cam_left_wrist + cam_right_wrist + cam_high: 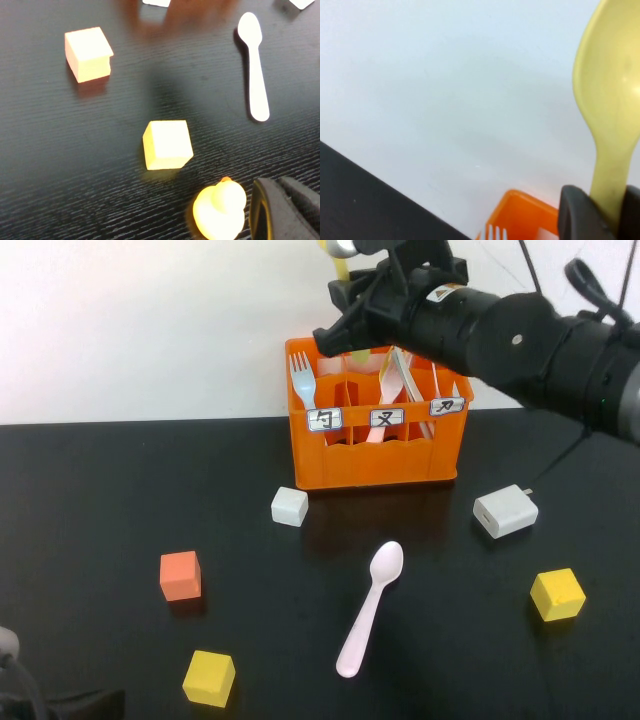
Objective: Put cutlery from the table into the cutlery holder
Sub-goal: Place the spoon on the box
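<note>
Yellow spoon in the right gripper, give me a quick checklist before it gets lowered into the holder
1. Grip: right gripper is shut on the yellow spoon, bowl end up: ok.
2. Position: right gripper is above the cutlery holder, near its left-middle: ok.
3. Exact compartment under the spoon's handle: cannot tell.
4. Holder already has a fork and other pieces inside; room for the spoon: cannot tell.
5. Left gripper is low over the table's near-left corner, away from the holder: ok.
6. Pink spoon remains on the table: not ok, task unfinished.
</note>
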You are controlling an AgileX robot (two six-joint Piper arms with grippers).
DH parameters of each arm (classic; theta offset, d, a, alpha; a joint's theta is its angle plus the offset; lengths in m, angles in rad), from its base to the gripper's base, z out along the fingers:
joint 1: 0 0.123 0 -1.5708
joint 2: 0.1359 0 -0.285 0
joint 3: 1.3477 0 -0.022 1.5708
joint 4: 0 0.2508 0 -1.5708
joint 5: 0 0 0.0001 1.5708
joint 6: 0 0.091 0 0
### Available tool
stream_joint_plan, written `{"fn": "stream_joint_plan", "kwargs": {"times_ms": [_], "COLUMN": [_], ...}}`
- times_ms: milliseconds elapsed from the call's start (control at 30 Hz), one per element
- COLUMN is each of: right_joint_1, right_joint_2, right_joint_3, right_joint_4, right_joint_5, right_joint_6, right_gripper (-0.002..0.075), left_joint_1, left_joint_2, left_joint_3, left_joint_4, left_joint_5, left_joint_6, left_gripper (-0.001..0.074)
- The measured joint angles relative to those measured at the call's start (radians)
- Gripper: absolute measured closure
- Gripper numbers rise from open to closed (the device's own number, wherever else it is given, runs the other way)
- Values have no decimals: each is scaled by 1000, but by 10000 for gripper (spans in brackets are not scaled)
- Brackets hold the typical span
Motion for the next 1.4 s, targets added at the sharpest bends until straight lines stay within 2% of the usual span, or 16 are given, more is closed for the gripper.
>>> {"fn": "stream_joint_plan", "kwargs": {"times_ms": [267,567,700,767,933,1067,1267,1400], "right_joint_1": [37,41,41,41,41,41,41,41], "right_joint_2": [66,138,151,156,157,142,16,-74], "right_joint_3": [0,0,0,0,0,0,0,0], "right_joint_4": [6,8,-69,-109,-155,-160,-175,-176], "right_joint_5": [-108,-117,-118,-116,-65,23,269,504], "right_joint_6": [38,115,173,206,247,241,206,205], "right_gripper": [587,587,585,553,361,311,342,467], "left_joint_1": [0,0,0,0,0,0,0,0], "left_joint_2": [0,0,0,0,0,0,0,0], "left_joint_3": [0,0,0,0,0,0,0,0], "left_joint_4": [0,0,0,0,0,0,0,0], "left_joint_5": [0,0,0,0,0,0,0,0], "left_joint_6": [4,4,4,4,4,4,4,4], "left_gripper": [736,736,736,736,736,737,736,737]}}
